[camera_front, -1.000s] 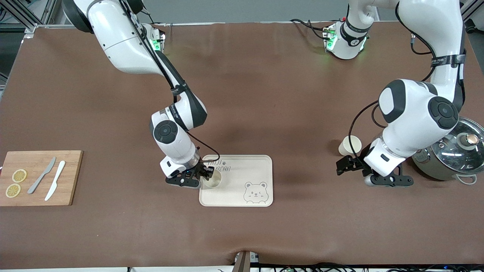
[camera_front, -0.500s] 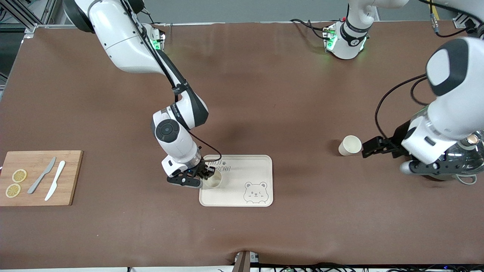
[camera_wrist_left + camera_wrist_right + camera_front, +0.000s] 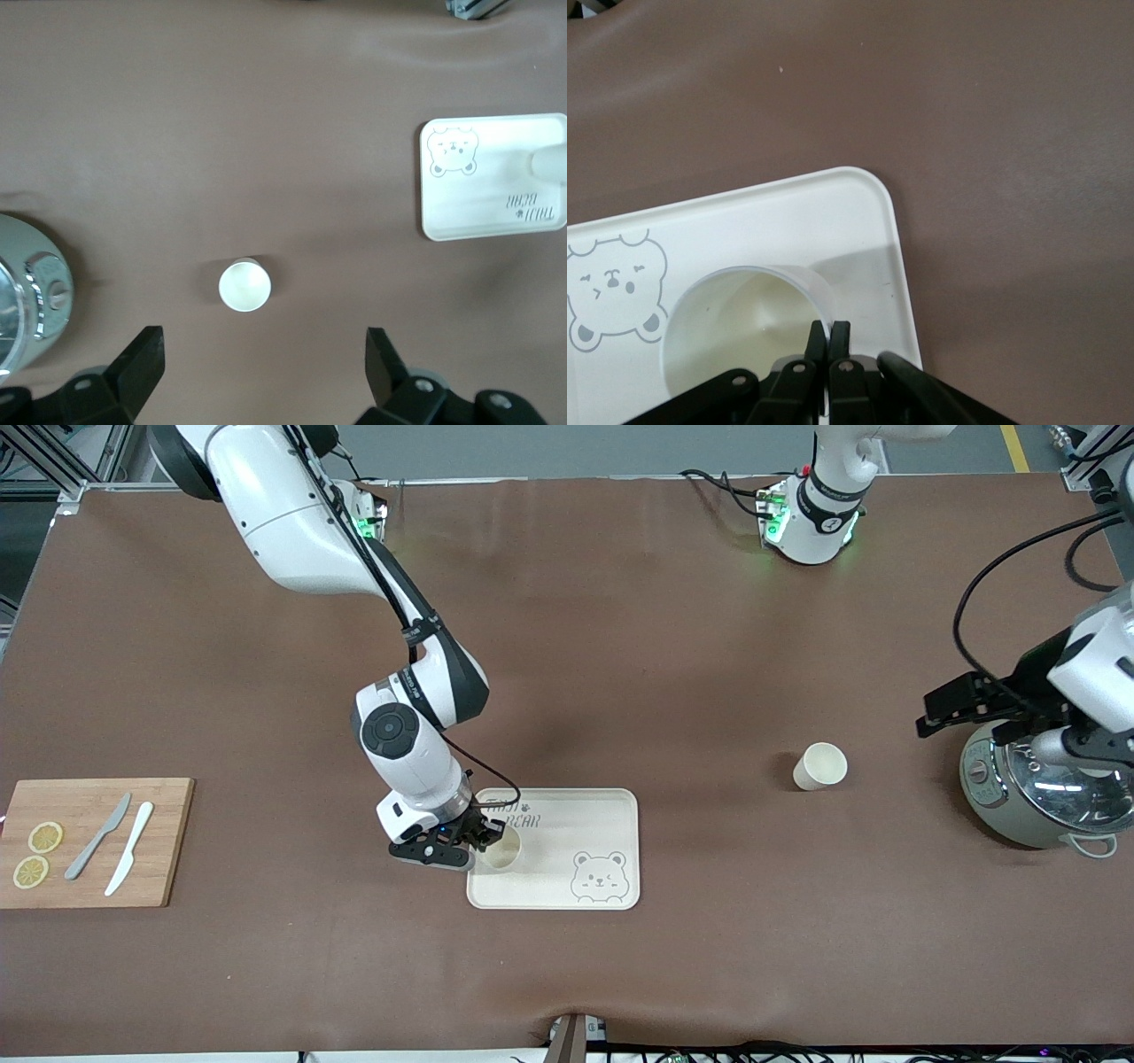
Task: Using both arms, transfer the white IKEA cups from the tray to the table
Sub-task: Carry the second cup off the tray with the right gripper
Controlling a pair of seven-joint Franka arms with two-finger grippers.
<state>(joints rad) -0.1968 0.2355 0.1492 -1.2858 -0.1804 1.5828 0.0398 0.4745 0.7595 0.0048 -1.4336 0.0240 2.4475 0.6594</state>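
One cream-white handleless cup on the bear tray in the right gripper's pinch, the other alone on the brown table.

The cream rectangular tray (image 3: 567,868) carries a bear face and lettering ending "BEAR". At its end toward the right arm stands one cup (image 3: 501,849), its rim pinched by the right gripper (image 3: 483,837), fingers nearly together. The second cup (image 3: 819,766) stands upright between the tray and the steel lidded pot (image 3: 1032,802). The left gripper (image 3: 946,707) hangs above that stretch of table, fingers spread wide, holding nothing.
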